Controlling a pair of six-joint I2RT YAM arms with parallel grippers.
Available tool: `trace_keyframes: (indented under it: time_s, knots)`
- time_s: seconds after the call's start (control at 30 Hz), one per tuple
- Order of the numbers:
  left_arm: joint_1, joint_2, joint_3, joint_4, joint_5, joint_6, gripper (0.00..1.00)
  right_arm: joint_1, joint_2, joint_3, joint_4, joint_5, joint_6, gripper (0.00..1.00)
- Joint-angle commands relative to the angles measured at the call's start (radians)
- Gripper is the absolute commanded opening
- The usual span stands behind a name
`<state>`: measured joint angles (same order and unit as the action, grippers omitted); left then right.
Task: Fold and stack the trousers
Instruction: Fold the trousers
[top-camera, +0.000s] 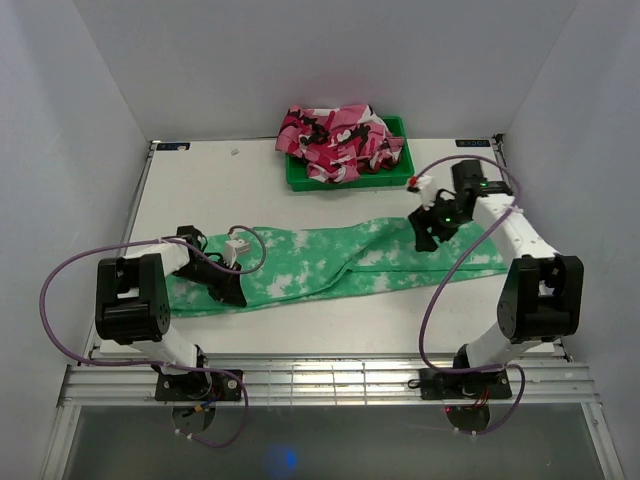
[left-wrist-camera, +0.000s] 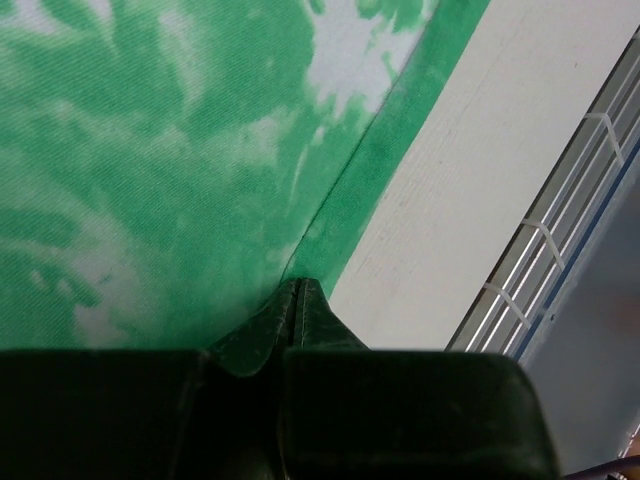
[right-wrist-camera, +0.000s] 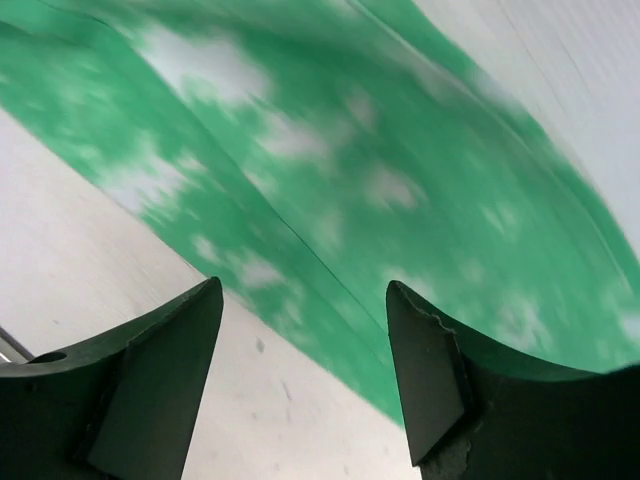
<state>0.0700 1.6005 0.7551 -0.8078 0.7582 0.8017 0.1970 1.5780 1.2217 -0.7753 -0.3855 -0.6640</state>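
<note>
The green, white-blotched trousers (top-camera: 330, 265) lie stretched flat across the table from left to right. My left gripper (top-camera: 228, 290) is low on their left end, near the front hem. In the left wrist view its fingertips (left-wrist-camera: 298, 285) are pressed together on the hem of the trousers (left-wrist-camera: 150, 150), and the cloth puckers slightly into the tips. My right gripper (top-camera: 428, 238) hovers over the right part of the trousers. Its jaws (right-wrist-camera: 305, 290) stand wide open with nothing between them, above the edge of the trousers (right-wrist-camera: 400, 150) and bare table.
A green bin (top-camera: 397, 176) with crumpled pink patterned clothing (top-camera: 340, 140) stands at the back centre. The white table (top-camera: 200, 190) is walled on three sides. A metal rail (top-camera: 330, 380) runs along the front edge, close to the left gripper.
</note>
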Motion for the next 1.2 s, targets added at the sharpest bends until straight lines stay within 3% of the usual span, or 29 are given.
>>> trace_keyframes:
  time_s: [0.0, 0.03, 0.13, 0.23, 0.47, 0.77, 0.93, 1.17]
  knots:
    - [0.074, 0.061, -0.023, 0.176, -0.428, 0.136, 0.09, -0.201, -0.021, 0.027, -0.16, 0.002, -0.031, 0.71]
    - [0.08, 0.073, -0.019, 0.176, -0.448, 0.142, 0.09, -0.314, -0.013, 0.036, -0.176, 0.002, -0.026, 0.69]
    - [0.102, 0.093, 0.006, 0.18, -0.473, 0.163, 0.09, -0.477, 0.025, 0.079, -0.18, 0.01, -0.002, 0.68]
    - [0.12, 0.113, 0.026, 0.19, -0.494, 0.18, 0.09, -0.533, 0.068, 0.084, -0.138, 0.104, 0.097, 0.64]
    - [0.146, 0.154, 0.058, 0.202, -0.516, 0.191, 0.08, -0.576, 0.073, 0.007, 0.031, 0.282, 0.195, 0.55]
    - [0.145, 0.153, 0.058, 0.202, -0.531, 0.183, 0.08, -0.65, 0.157, -0.016, 0.177, 0.364, 0.147, 0.54]
    - [0.145, 0.141, 0.061, 0.193, -0.536, 0.186, 0.08, -0.657, 0.201, -0.025, 0.199, 0.338, 0.152, 0.53]
    - [0.145, 0.133, 0.069, 0.185, -0.539, 0.185, 0.08, -0.657, 0.226, -0.042, 0.192, 0.264, 0.167, 0.44]
